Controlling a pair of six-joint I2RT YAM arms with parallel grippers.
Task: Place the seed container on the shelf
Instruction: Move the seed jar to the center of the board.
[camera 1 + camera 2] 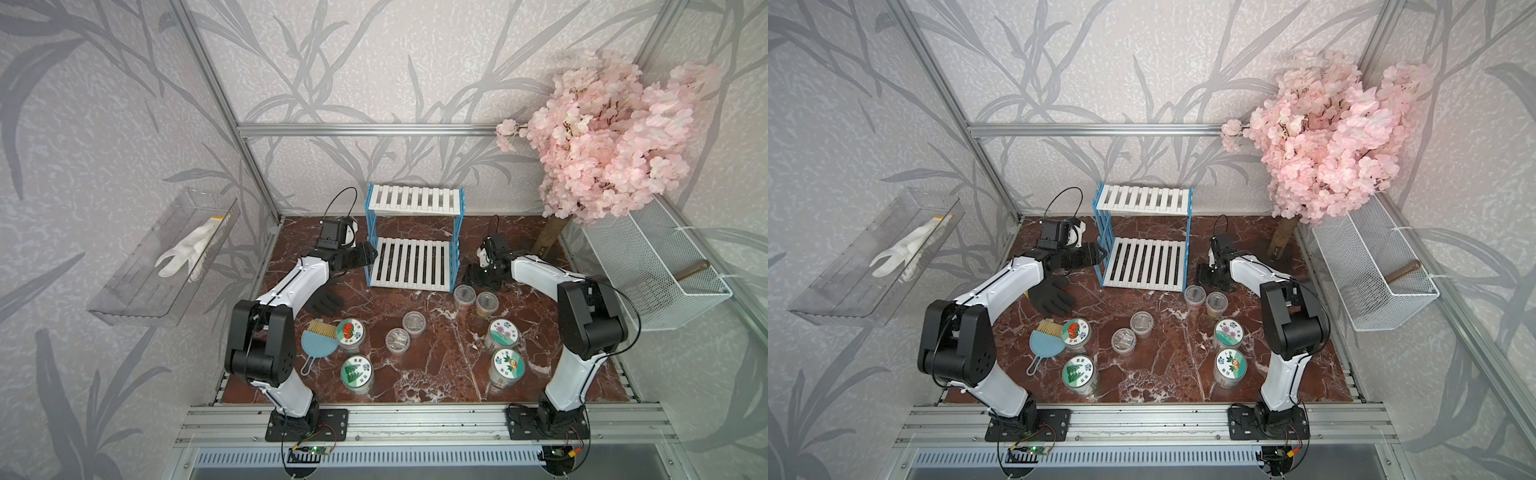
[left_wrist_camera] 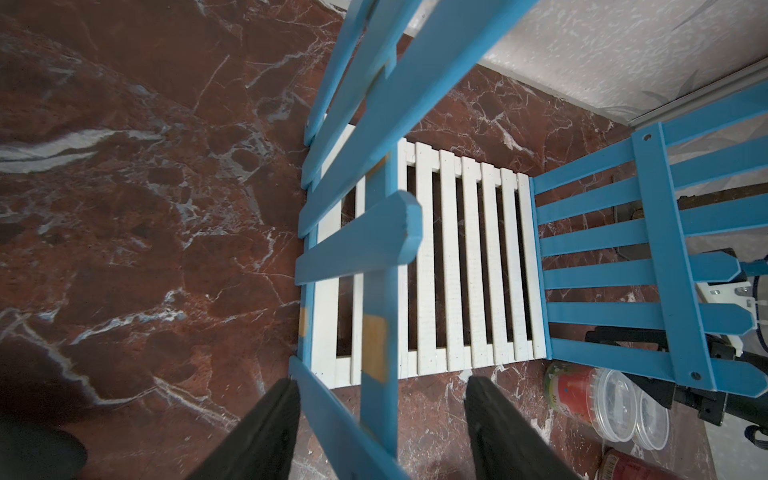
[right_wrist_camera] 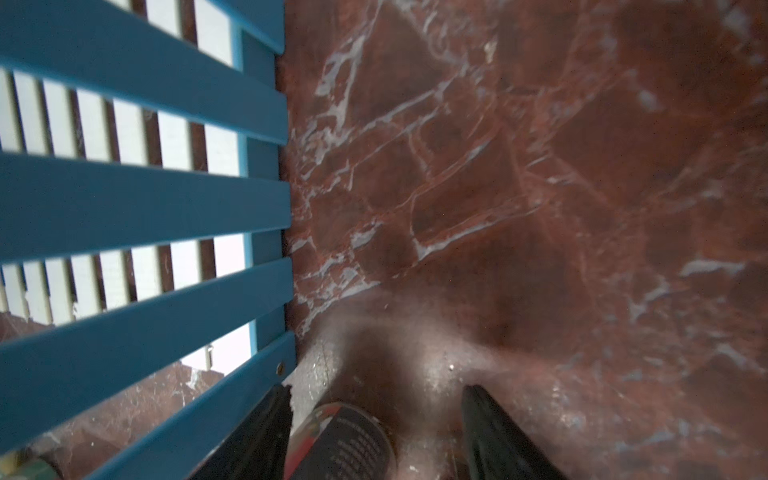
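In both top views your two-tier shelf (image 1: 415, 199) of white slats between blue picket-style side frames stands at 12 o'clock on the red-brown marbled tabletop (image 1: 436, 374). Both tiers are bare, so nothing is placed yet. The left gripper (image 1: 371, 254) sits at the shelf's 9 o'clock, against the side frame. The right gripper (image 1: 474, 283) points down at its 4 o'clock, right at the small clear plastic seed container (image 1: 464, 294) with the red label. That container stands on the tabletop just off the shelf's near corner, with a second clear lidded cup (image 1: 487, 302) just beside it at its 3 o'clock. From the left wrist you see the left gripper (image 2: 382, 381) with its fingers apart astride the blue frame's crossbar, clamping nothing that I can see. I read that as a brace, so the light shelf does not slide while you load it. From the right wrist, the right gripper (image 3: 377, 388) has the seed container (image 3: 340, 440) beyond its open fingertips, toward the left finger, hard by the shelf's other side frame. The pads neither pinch it nor flank it yet. You come from above, I judge, because the frame and the neighbouring cup leave no room for a sideways approach. Confirm the pinch before you lift.
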